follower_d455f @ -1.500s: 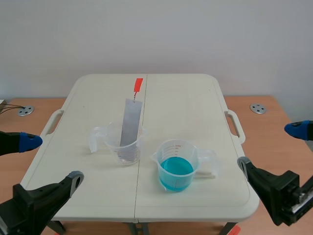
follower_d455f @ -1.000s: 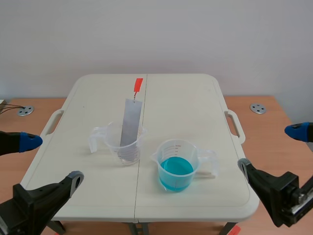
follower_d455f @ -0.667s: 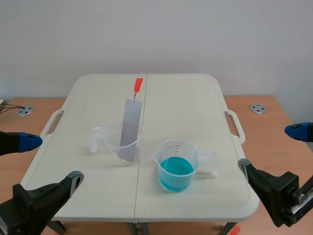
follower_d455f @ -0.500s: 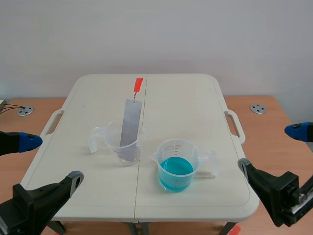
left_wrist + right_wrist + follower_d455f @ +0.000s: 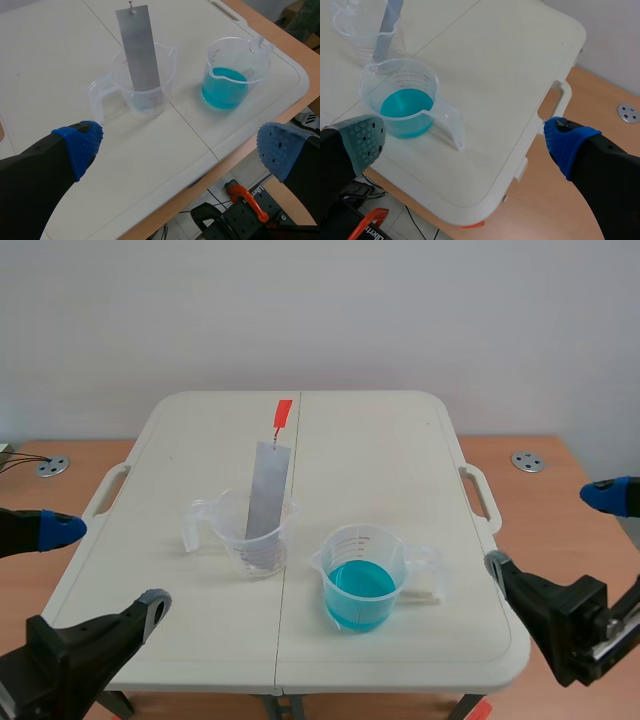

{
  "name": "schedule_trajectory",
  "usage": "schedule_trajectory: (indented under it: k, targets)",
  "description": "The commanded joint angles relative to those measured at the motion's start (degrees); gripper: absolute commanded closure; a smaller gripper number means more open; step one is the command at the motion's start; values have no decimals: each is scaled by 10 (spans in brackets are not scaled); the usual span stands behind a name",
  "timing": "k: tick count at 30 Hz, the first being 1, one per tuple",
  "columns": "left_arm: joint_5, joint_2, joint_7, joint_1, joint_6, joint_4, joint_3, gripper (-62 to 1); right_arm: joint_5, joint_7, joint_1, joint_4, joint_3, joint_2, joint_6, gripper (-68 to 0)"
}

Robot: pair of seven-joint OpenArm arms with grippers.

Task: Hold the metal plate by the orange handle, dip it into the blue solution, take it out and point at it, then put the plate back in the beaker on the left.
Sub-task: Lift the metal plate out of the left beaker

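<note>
Left gripper [image 5: 180, 150] and right gripper [image 5: 465, 139]: spread wide, low at near corners. Reach far over the left beaker [image 5: 262, 552], pinch only the orange handle [image 5: 283, 413] topping the metal plate [image 5: 266, 490] leaning inside, then lift straight up, clearing the rim.

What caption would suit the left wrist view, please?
Open left gripper facing a metal plate in a clear beaker, beside blue solution.

We see a cream plastic folding tabletop [image 5: 380, 460], a brown wooden surface [image 5: 560, 510] showing on both sides of it, one round metal disc [image 5: 52, 466] at far left, and another round metal disc [image 5: 527, 461] at far right.
</note>
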Motion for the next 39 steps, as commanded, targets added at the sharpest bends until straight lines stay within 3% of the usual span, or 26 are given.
schedule_trajectory:
  k: [1, 3, 6, 7, 8, 20, 26, 39]
  targets:
    - [-3, 0, -9, -2, 3, 4, 2, -623, 4, 5, 10, 7, 3, 0, 1, -663]
    - [-3, 0, -9, -2, 3, 4, 2, -596, 7, -1, 17, 7, -1, 0, 1, -663]
    - [-1, 0, -8, -2, 3, 4, 2, -200, 9, -11, 33, 7, -12, 0, 1, -663]
    - [2, 0, -8, -2, 3, 4, 2, -85, 9, -15, 39, 7, -17, 0, 1, -663]
    - [3, 0, -8, -2, 3, 4, 2, -14, 9, -20, 46, 7, -23, 0, 1, -663]
    - [3, 0, -8, 26, 9, 4, 2, -15, 48, -71, 124, 6, -82, -2, -2, -663]
    - [26, 0, -9, 86, 21, 4, 1, -15, 79, -79, 176, -16, -116, -4, -2, -663]
    - [27, 0, -8, 219, 55, 4, 0, -15, 84, -141, 304, -90, -157, -93, -1, -663]
